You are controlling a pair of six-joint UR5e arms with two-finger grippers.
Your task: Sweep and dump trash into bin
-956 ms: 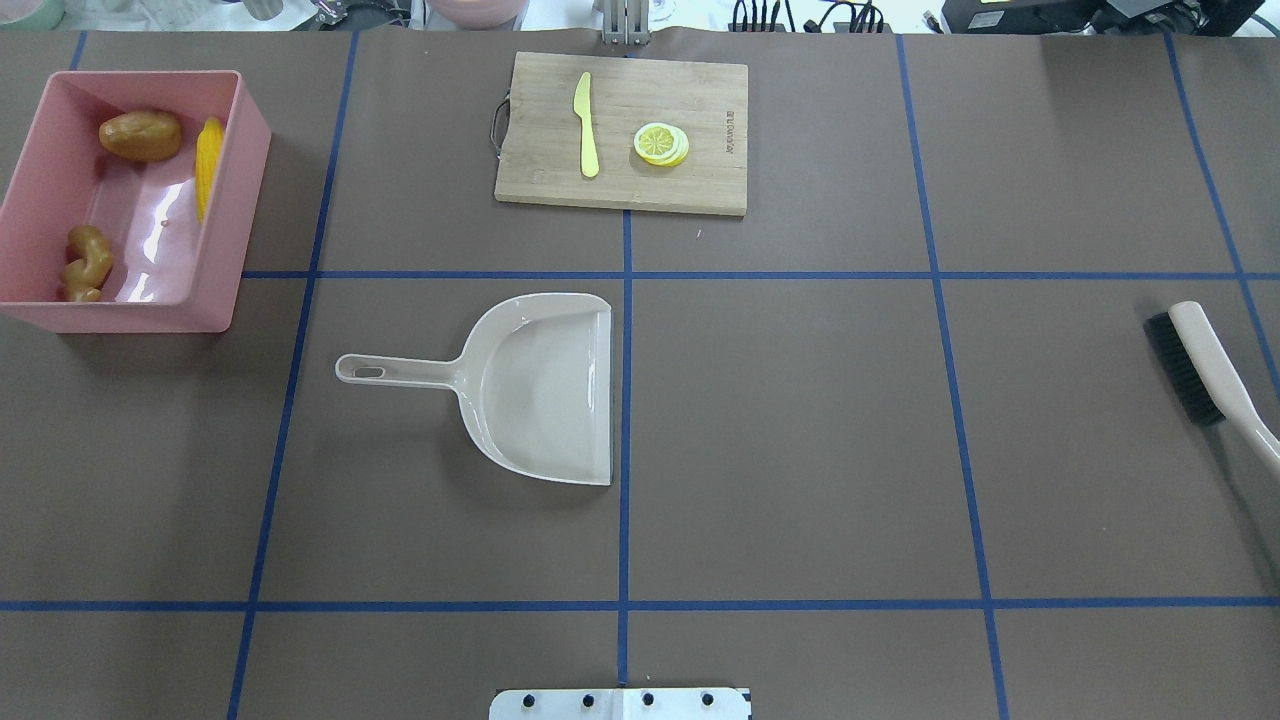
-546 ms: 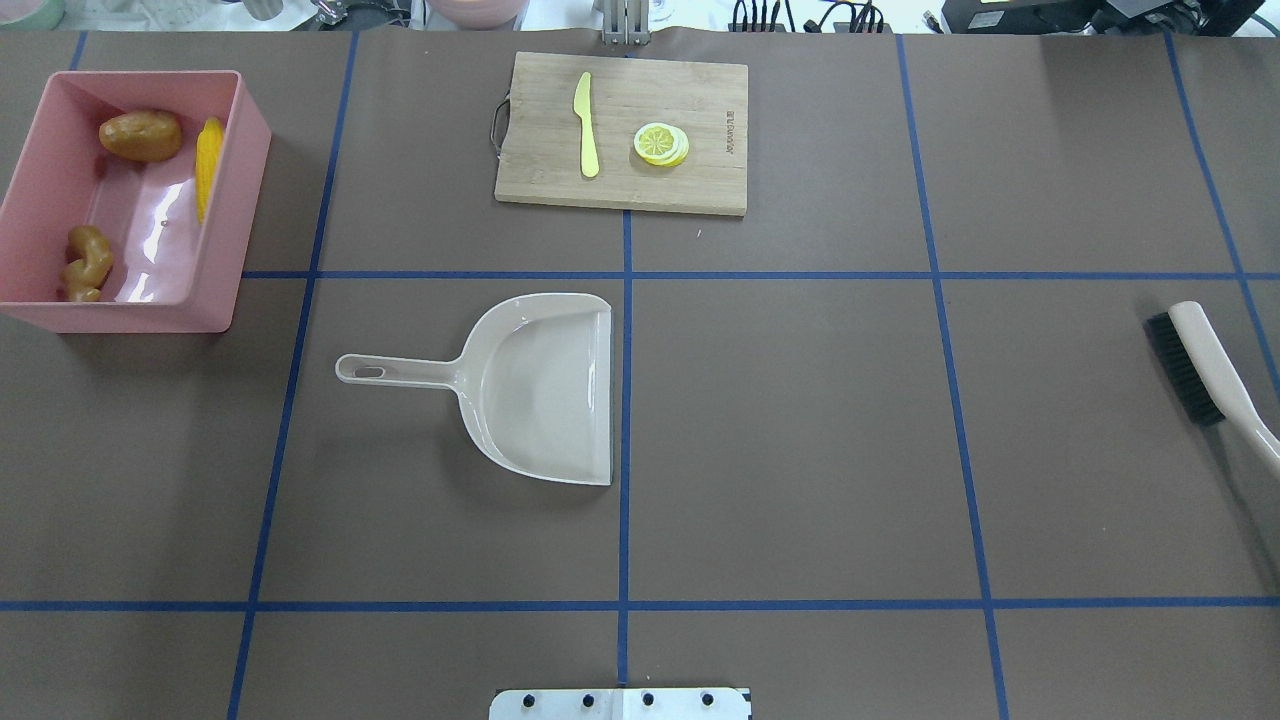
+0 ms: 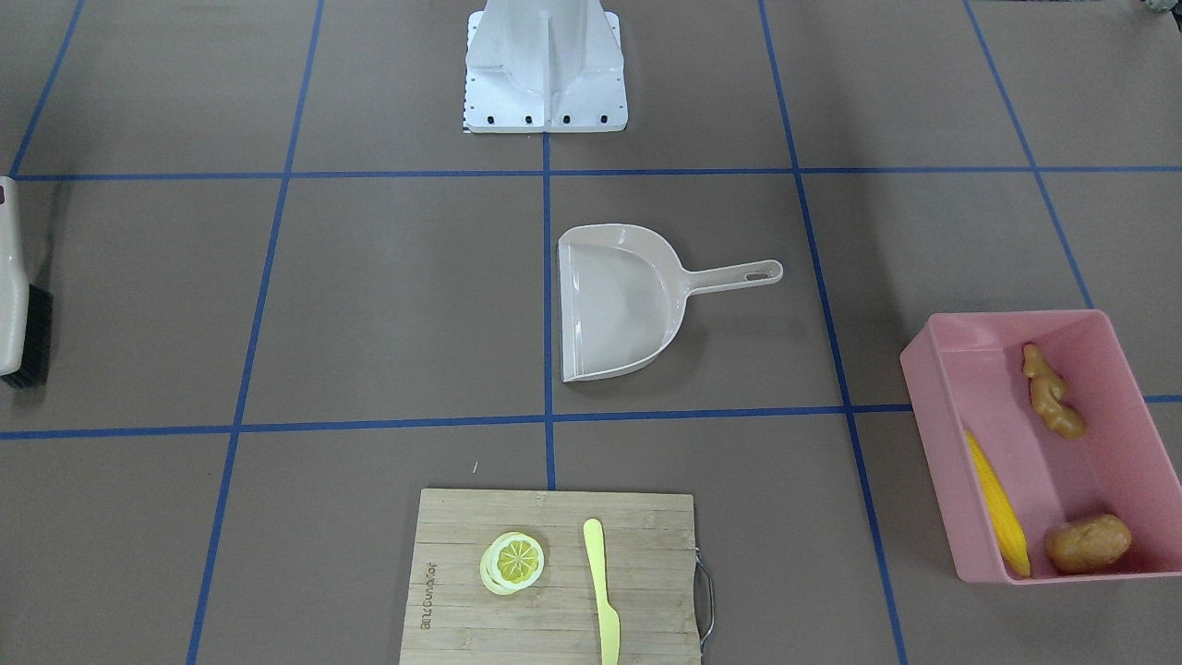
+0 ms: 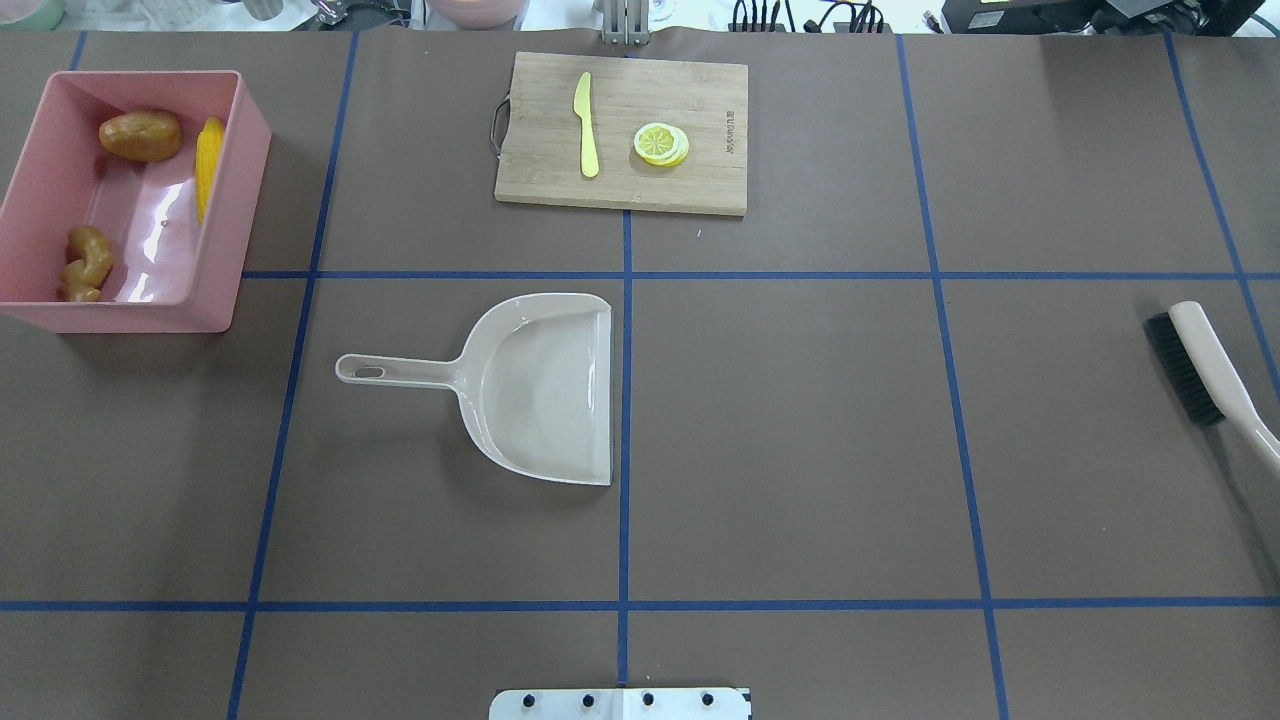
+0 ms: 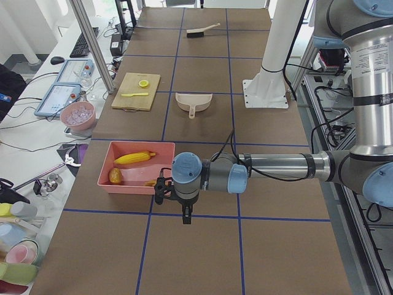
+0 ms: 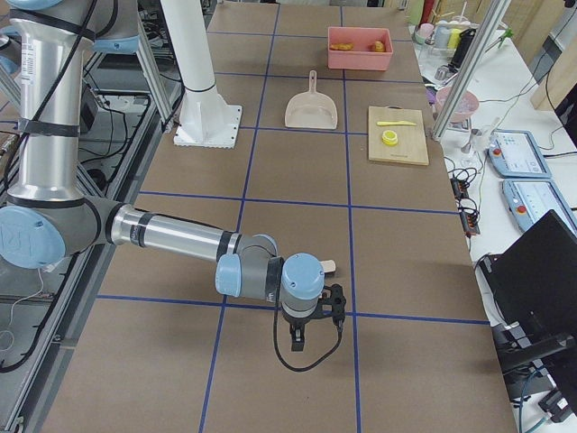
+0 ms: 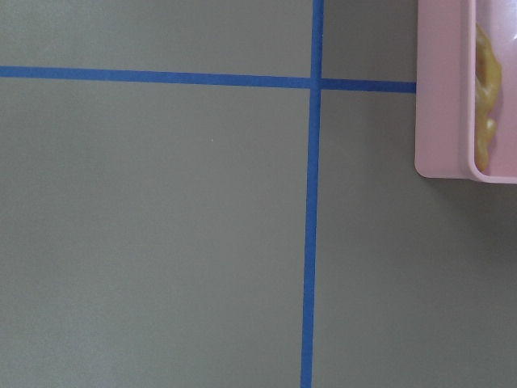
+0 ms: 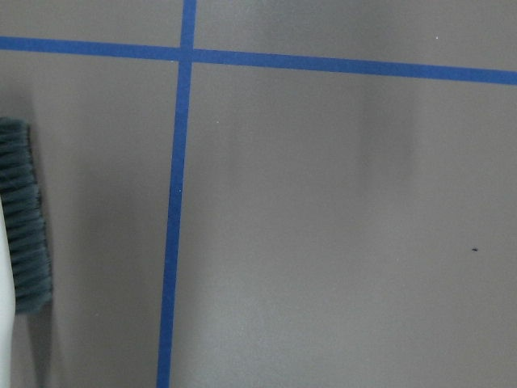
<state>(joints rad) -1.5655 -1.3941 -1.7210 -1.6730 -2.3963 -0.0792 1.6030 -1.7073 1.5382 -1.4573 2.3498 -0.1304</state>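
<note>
pink bin (image 4: pixel 240 220) sits at the table's far left corner, dustpan (image 4: pixel 545 390) mid-table. left gripper (image 5: pixel 184 216) hangs near the bin, right gripper (image 6: pixel 297 341) near the brush (image 4: pixel 1186 374); can't tell how wide either's open, neither visibly holds anything. corn (image 4: pixel 208 165), potato (image 4: pixel 141 135), ginger (image 4: pixel 88 262) all in the bin.

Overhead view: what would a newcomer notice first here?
The pink bin at the far left stands out first, with the corn cob, potato and ginger root already inside it. Next come the empty beige dustpan lying mid-table with its mouth toward the view's right, and the brush alone at the right edge.
</note>
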